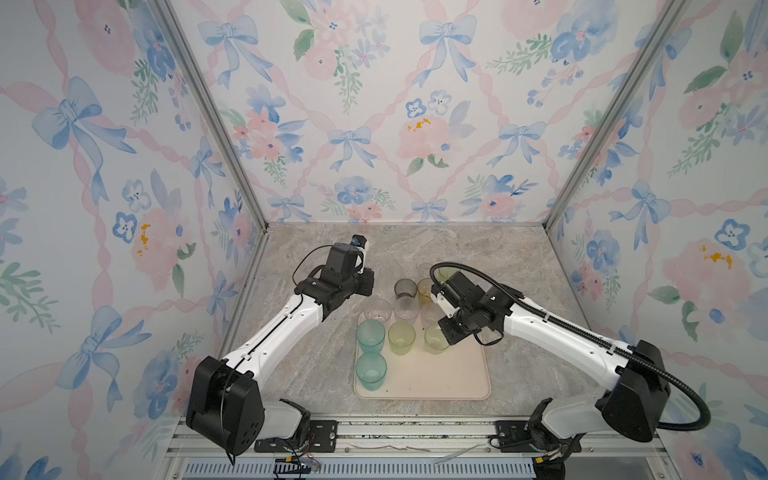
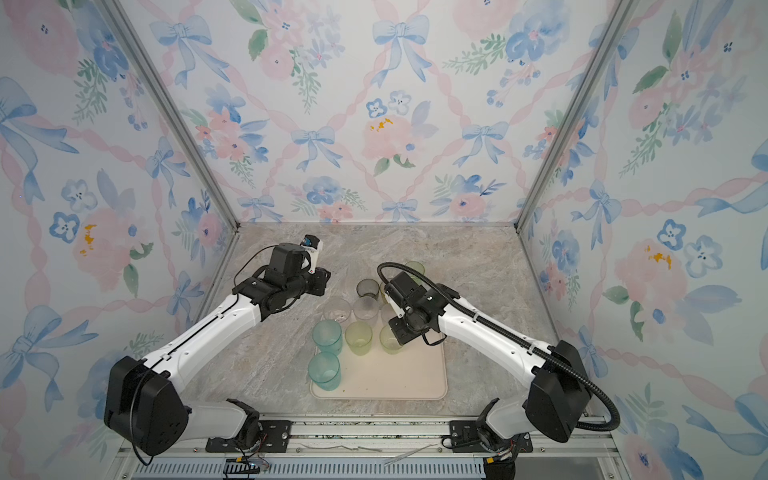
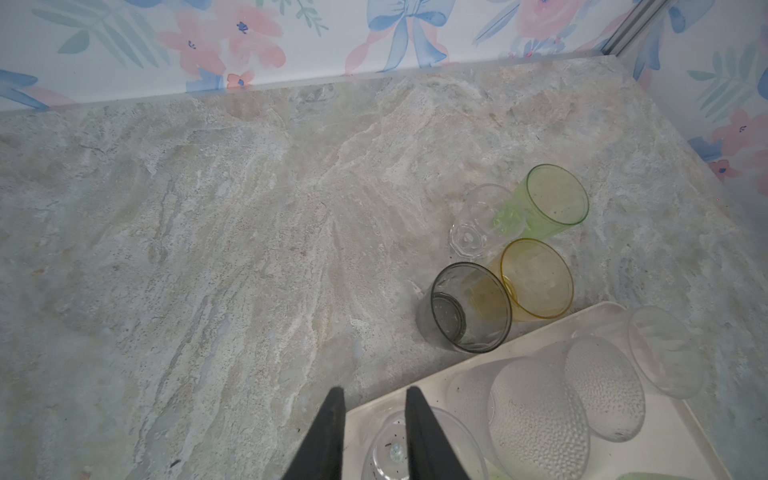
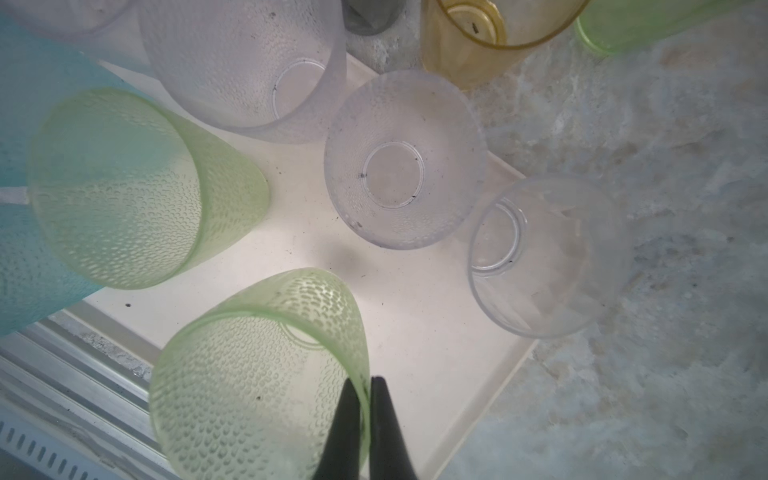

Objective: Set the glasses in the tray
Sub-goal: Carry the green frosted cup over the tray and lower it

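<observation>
The right gripper [image 4: 365, 380] is clenched on the rim of a yellow-green tumbler [image 4: 249, 374], one finger inside its wall and one outside, the tumbler upright over the cream tray [image 4: 415, 332]. The left gripper [image 3: 374, 392] hangs with fingers parted above the rim of a clear tumbler [image 3: 453, 444] at the tray's far left corner, not closed on it. A smoky grey tumbler [image 3: 465, 307] and an amber tumbler [image 3: 536, 278] stand on the marble tabletop [image 3: 208, 249] just beyond the tray.

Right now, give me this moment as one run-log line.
right tool: shut on green glass rim, within tray | left tool: open, near clear glass | on counter: grey glass, amber glass
</observation>
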Motion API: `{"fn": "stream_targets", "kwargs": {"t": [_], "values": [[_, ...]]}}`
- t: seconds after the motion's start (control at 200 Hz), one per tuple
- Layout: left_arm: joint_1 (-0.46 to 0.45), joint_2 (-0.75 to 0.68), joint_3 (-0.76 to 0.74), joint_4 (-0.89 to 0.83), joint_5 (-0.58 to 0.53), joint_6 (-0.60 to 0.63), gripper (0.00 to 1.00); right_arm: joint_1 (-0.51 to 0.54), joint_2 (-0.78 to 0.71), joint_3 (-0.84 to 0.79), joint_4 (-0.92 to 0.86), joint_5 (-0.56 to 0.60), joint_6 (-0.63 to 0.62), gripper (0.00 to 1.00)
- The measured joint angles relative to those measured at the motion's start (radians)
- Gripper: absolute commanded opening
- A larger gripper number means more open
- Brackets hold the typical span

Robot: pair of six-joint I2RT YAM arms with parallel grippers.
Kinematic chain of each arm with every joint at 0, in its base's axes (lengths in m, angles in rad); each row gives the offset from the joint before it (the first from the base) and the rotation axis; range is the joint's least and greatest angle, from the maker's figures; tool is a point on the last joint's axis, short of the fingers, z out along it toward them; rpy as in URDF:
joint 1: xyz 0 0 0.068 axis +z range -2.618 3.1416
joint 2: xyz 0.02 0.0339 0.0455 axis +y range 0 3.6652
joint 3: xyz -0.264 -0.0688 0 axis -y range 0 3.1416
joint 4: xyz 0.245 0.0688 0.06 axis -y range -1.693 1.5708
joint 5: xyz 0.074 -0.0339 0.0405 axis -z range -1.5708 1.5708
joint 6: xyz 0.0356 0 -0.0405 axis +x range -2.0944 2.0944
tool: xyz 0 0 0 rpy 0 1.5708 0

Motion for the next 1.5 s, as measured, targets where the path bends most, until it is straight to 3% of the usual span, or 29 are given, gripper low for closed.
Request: {"fn": "stream_targets", "kwargs": {"t": [0.51,1.105,1.496], "values": [[0.0,0.0,0.0,0.0,0.0,0.008,0.28,0.0,0.119,-0.003,0.062,-0.004,0.003,0.02],[0.009,0.009,0.0,0.0,0.0,0.016,0.29,-0.011,0.155,-0.003,0.112,-0.005,0.003,0.03],[0.01,0.012,0.0,0.0,0.0,0.016,0.31,-0.025,0.166,-0.005,0.133,-0.012,0.004,0.12]]}}
